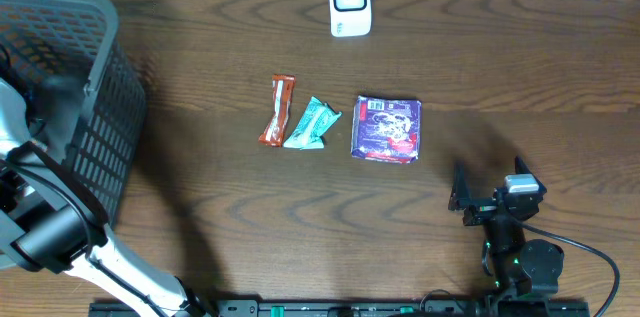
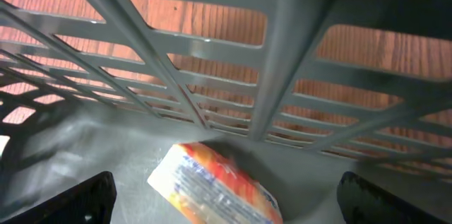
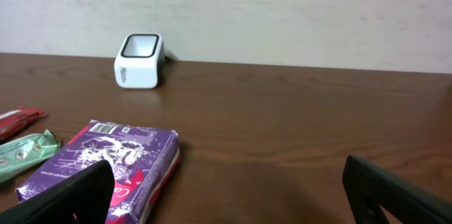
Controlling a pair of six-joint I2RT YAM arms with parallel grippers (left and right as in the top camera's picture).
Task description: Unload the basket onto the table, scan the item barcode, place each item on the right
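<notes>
**Brown wooden bench before a grasp: where the scan could fail**

Dark-grained bench (image 1: 200,37) with a white scanner (image 1: 350,2) at its far edge and a grey mesh basket (image 1: 100,107) at the left. We see the left pincer (image 2: 226,206) spread to its full width inside the basket, holding nothing. It is poised over an orange-and-white packet (image 2: 212,185) lying flat on the basket floor near the ribbed wall; we take this packet as the item to scan. The right pincer (image 3: 229,203) is likewise fully apart and empty, low over the bench just beside a purple box (image 3: 106,157). An orange bar (image 1: 278,109) and a teal packet (image 1: 312,123) lie beside that box, well apart from the scanner.

Hazards, as we judge them:
- (a) A wide-set finger may strike the mesh wall on descent and shove the basket.
- (b) The flat wrapper may slide out from closing fingers rather than rise.
- (c) The packet is blurred in the wrist view, so we cannot tell which face carries the barcode. A blind grasp may cover it or present the wrong side.
- (d) On the way out, the packet could snag the basket rim and drop.
- (e) A low carry to the scanner could scatter the loose items.
</notes>
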